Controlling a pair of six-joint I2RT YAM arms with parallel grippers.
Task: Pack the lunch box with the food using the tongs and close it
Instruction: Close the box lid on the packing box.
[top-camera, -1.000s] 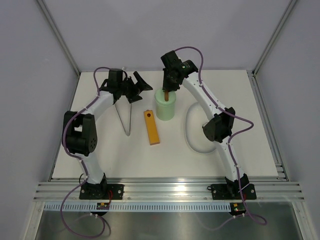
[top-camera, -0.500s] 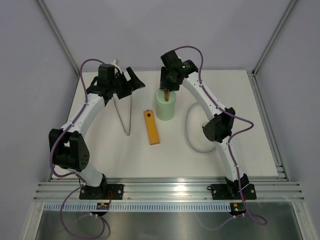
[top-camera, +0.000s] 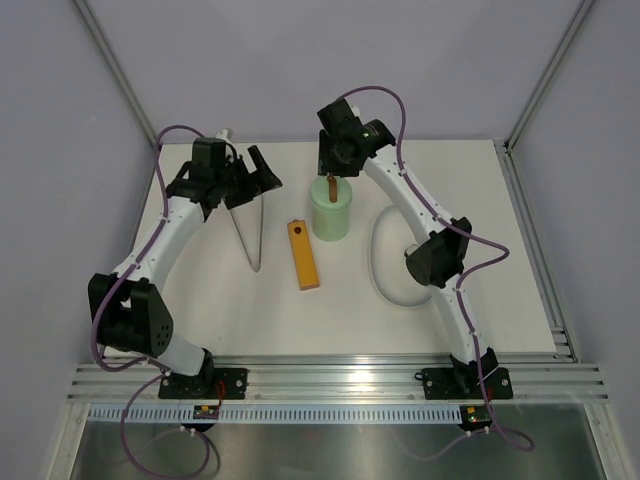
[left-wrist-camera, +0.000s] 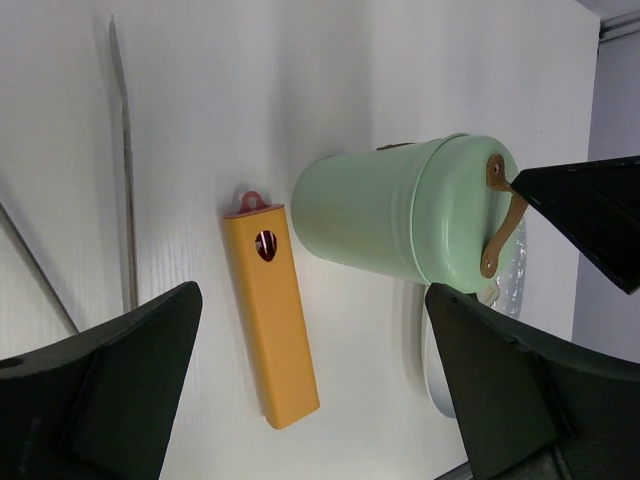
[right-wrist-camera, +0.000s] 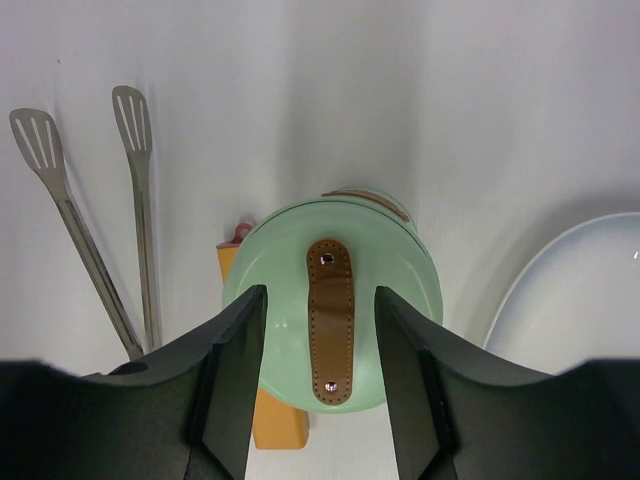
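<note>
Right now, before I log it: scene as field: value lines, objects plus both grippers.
lunch box: pale mint-green plastic cylinder, upright, round lid on
right gripper: open, over lid
handle: brown strap on lid, between right gripper's fingers, untouched
left gripper: open, empty, near tongs' tips
tongs: slim grey metal V, flat on table
block: long orange rectangle, beside lunch box
plate: white oval, partly hidden
food: none visible

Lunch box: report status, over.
Left gripper open, empty. Right gripper open, straddling handle. Lunch box upright, lid on. Tongs, orange block lying left of it.
</note>
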